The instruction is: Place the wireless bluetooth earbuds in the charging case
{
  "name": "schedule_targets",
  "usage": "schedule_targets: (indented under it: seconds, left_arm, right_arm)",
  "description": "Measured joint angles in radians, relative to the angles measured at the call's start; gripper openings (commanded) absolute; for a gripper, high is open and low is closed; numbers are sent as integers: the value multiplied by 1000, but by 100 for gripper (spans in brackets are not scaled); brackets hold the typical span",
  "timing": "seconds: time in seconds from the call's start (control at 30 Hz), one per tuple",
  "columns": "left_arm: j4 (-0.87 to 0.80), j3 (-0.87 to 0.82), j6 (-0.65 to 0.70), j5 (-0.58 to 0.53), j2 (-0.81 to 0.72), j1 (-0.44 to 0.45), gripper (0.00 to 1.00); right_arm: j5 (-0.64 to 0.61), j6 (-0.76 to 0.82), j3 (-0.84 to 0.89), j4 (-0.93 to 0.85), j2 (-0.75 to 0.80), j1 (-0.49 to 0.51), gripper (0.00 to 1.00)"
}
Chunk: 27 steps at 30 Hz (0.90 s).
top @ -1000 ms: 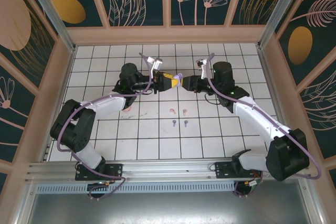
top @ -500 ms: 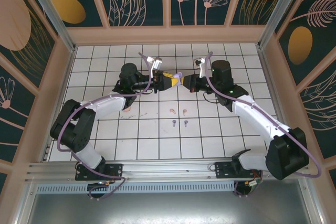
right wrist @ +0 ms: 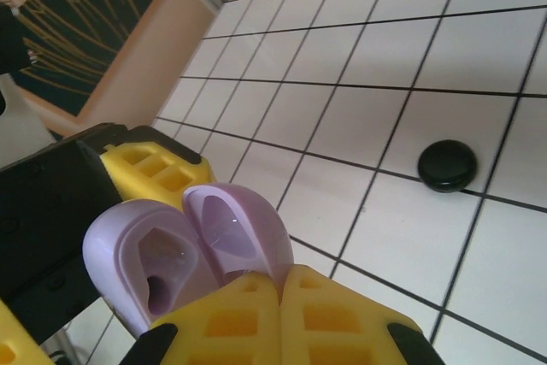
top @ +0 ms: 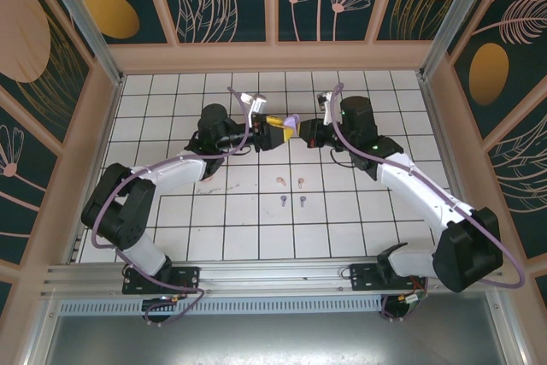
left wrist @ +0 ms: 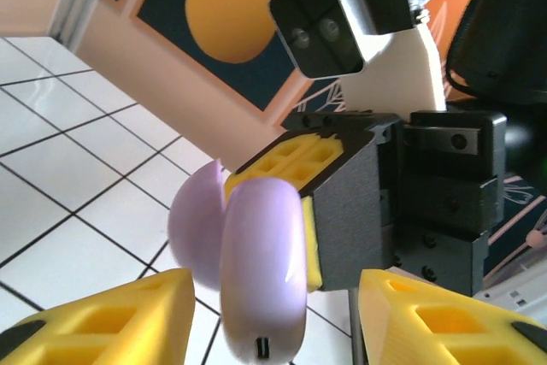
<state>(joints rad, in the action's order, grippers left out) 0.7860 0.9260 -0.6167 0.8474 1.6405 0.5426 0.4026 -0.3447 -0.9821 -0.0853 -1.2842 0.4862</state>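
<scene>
Grip log | glossy lilac charging case [right wrist: 195, 244], rounded clamshell hinged open, upper centre of top view | right claw [right wrist: 280, 286] pinched onto its edge | left claw [left wrist: 275, 307] spread, ribbed yellow fingers [left wrist: 115, 324] flanking it | tiny stemmed earbuds [top: 301, 181] on white-tiled worktop [top: 171, 100], centre frame

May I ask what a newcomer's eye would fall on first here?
The open lilac charging case, pinched in the shut right gripper above the far middle of the tiled table, with the left gripper open around it. Pink earbuds and lilac earbuds lie on tiles nearer the bases.
</scene>
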Motion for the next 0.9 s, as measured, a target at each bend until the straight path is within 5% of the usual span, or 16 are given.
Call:
schedule_targets:
  seconds: [0.53, 0.9]
  left_arm:
    - [-722, 313, 491, -44, -74, -26, 67]
    - [-1180, 538, 751, -15, 44, -32, 64]
  right_arm:
    - [-198, 285, -156, -235, -24, 5, 0]
    - [-253, 449, -196, -342, -50, 43, 0]
